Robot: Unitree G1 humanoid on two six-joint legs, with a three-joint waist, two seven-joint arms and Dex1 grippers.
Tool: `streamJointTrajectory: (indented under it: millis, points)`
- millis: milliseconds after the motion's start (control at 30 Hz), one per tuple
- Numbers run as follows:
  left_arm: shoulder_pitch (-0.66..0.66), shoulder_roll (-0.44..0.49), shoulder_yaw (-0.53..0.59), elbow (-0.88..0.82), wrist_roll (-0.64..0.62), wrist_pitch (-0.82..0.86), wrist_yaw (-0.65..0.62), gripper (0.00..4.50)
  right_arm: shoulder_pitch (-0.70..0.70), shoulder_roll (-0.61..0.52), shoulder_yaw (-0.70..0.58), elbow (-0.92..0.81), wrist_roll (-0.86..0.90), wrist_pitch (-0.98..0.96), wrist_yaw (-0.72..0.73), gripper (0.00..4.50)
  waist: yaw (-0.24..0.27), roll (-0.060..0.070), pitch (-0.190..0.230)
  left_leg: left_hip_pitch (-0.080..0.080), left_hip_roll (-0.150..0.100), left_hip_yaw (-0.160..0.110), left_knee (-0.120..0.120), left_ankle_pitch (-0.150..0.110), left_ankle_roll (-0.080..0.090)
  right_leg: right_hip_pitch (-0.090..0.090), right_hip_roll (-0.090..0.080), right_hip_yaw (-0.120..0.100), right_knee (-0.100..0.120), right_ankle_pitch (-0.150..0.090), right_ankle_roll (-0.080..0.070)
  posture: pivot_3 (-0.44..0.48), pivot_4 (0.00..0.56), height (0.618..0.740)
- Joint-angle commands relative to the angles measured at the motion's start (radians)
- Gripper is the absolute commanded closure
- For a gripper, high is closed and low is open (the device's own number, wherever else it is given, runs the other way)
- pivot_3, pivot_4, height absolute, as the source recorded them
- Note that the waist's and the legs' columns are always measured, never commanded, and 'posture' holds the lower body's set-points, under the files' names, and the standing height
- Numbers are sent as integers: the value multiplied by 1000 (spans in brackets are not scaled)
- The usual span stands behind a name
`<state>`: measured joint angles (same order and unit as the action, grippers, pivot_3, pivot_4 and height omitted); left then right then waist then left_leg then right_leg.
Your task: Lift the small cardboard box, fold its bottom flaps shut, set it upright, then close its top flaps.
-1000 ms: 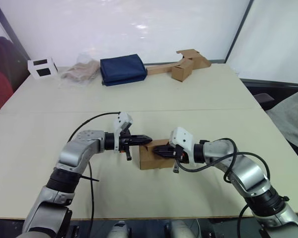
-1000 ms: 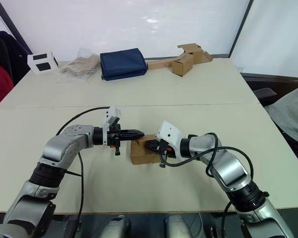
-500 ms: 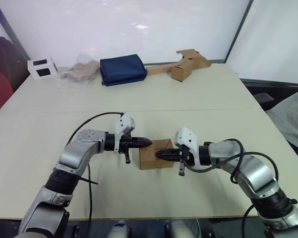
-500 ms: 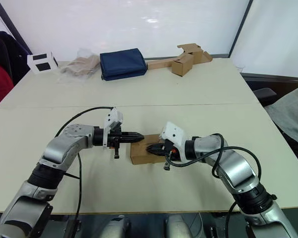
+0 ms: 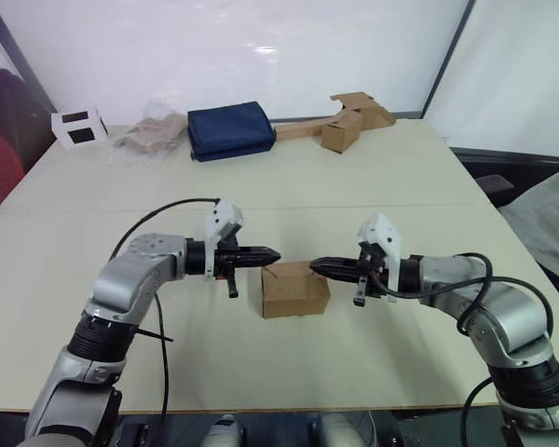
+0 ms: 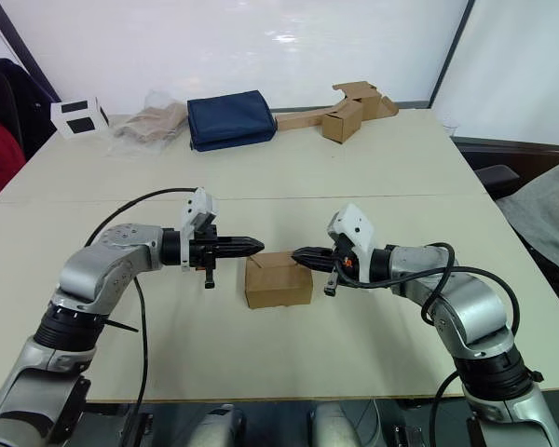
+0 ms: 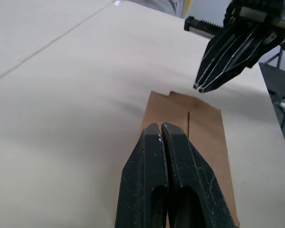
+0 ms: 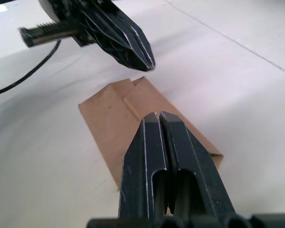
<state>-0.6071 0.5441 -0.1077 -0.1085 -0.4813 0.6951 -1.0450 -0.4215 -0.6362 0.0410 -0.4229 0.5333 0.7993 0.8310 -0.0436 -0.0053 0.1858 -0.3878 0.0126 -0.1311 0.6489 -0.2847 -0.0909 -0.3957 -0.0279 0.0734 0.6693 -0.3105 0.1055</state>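
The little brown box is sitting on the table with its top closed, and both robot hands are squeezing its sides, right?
Not quite. The small cardboard box sits closed on the table, but the left gripper and right gripper hover shut above it, touching nothing, as the left eye view shows.

Both closed end effectors, left and right, tip-to-tip, apart.

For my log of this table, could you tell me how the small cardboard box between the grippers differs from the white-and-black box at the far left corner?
The small cardboard box is plain brown and unprinted; the white-and-black box is white with black panels. The brown one sits near the robot, between the left gripper and right gripper, with neither gripper touching it; the white-and-black one sits at the table's far left corner. Both are small, boxy and resting on the table.
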Motion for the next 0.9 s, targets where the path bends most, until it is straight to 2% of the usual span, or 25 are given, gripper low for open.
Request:
streamJointTrajectory:
  millis: [33, 333, 533, 800, 900]
  points:
    - [-33, 9, -7, -41, 7, 5, 18, 4454, -47, 17, 23, 18, -21, -42, -7, 4500, 0, 0, 0, 0, 0, 0, 0, 0, 0, 0, 0, 0, 0, 0, 0, 0, 150, 740]
    - [-5, 8, -110, -44, 71, -19, 22, 4454, -70, 10, 135, 91, -132, -131, 9, 4500, 0, 0, 0, 0, 0, 0, 0, 0, 0, 0, 0, 0, 0, 0, 0, 0, 150, 740]
    - [3, 0, -131, -15, 91, -17, 24, 4454, -50, -12, 192, 99, -206, -171, 22, 4500, 0, 0, 0, 0, 0, 0, 0, 0, 0, 0, 0, 0, 0, 0, 0, 0, 150, 740]
    - [7, 12, -137, 2, 101, 15, 31, 4454, -49, -3, 190, 108, -219, -175, 27, 4500, 0, 0, 0, 0, 0, 0, 0, 0, 0, 0, 0, 0, 0, 0, 0, 0, 150, 740]
    - [14, 2, -106, -2, 75, 31, 42, 4454, -39, 22, 154, 95, -180, -176, 27, 4500, 0, 0, 0, 0, 0, 0, 0, 0, 0, 0, 0, 0, 0, 0, 0, 0, 150, 740]
